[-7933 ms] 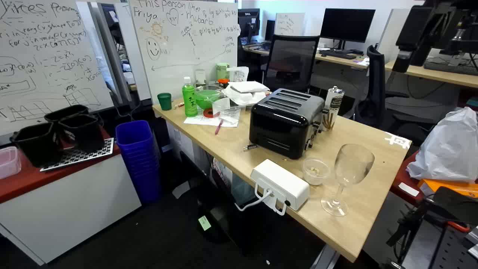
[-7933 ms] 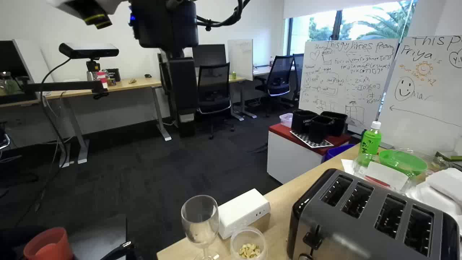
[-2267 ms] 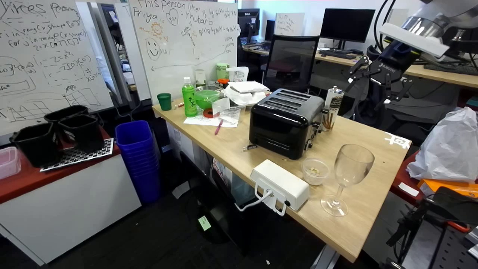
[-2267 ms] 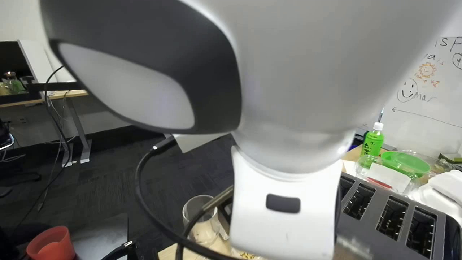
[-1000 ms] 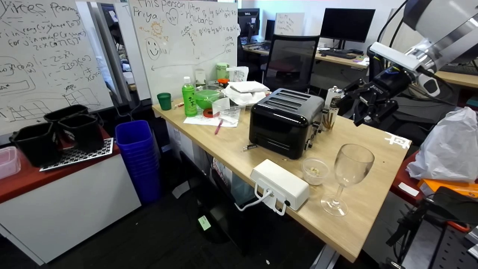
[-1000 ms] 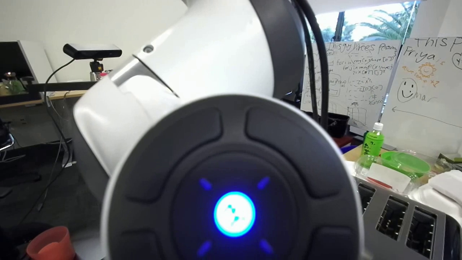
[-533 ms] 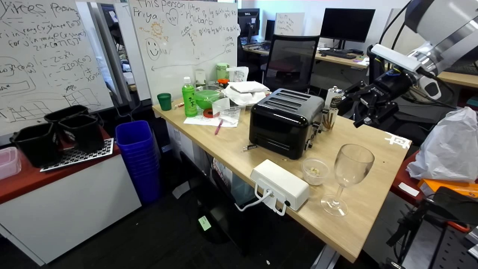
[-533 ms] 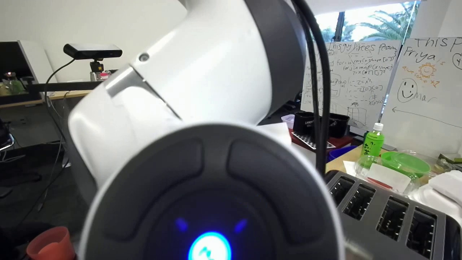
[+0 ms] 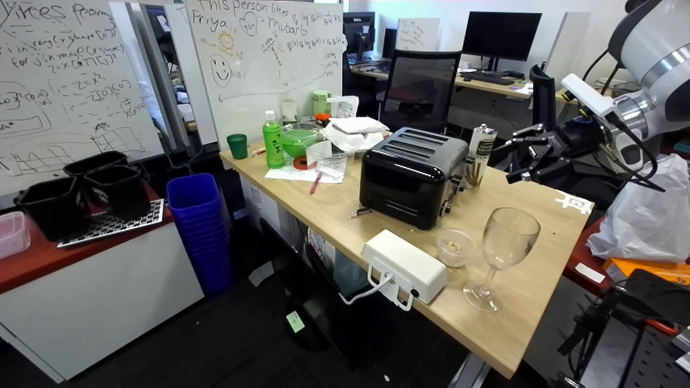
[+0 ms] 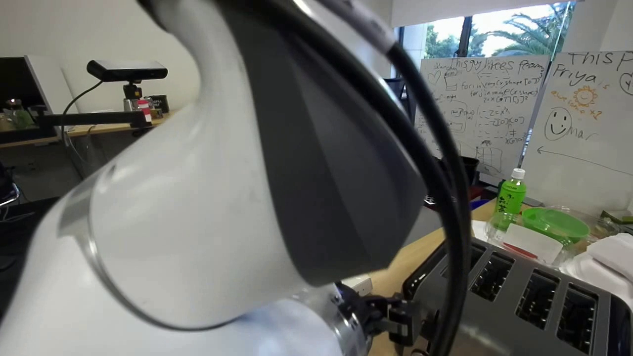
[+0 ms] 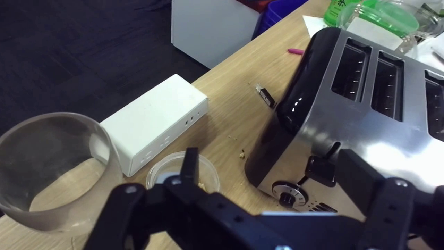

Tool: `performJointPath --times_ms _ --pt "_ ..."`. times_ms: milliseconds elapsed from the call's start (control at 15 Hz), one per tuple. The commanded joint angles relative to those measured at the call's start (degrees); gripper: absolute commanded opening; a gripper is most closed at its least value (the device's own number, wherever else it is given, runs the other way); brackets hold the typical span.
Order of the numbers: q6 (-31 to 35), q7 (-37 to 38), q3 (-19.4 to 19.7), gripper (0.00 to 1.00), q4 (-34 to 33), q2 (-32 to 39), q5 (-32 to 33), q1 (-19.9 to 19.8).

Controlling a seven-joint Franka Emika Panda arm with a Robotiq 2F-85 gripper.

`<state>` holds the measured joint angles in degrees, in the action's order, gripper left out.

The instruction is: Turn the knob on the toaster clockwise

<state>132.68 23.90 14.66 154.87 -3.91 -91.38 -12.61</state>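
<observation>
In the wrist view, left to right, the glass [image 11: 60, 173] stood by the box [image 11: 156, 118] at the edge of the table [image 11: 237, 114], then came the tub [image 11: 209, 173] holding pale bits [image 11: 202, 186], the gripper [image 11: 270, 161], jaws spread wide, and the toaster [image 11: 347, 119], knob [image 11: 288, 195] showing.

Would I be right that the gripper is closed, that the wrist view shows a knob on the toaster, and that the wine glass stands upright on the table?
Not quite: the gripper is open, its two fingers well apart in the wrist view. The rest holds: a knob on the toaster shows there, and the wine glass stands upright on the table.
</observation>
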Motion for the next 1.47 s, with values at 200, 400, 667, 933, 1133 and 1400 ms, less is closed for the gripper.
performJointPath --times_ms 200,400,667,933,1133,1400 --pt "-0.16 -0.73 -0.43 1.0 0.05 0.89 -0.73 -0.7" --pt "-0.68 -2.52 -0.21 1.0 -0.36 1.31 -2.67 -0.85" --pt "-6.69 -3.91 1.56 1.0 -0.93 4.65 -10.01 -2.17" --pt "-11.22 -5.69 3.14 1.0 -2.28 10.72 -17.86 -3.6" --pt "-13.53 -5.1 3.06 1.0 -4.11 16.52 -20.66 -3.81" --pt "-14.37 -4.46 3.27 1.0 -4.43 19.07 -20.57 -3.32"
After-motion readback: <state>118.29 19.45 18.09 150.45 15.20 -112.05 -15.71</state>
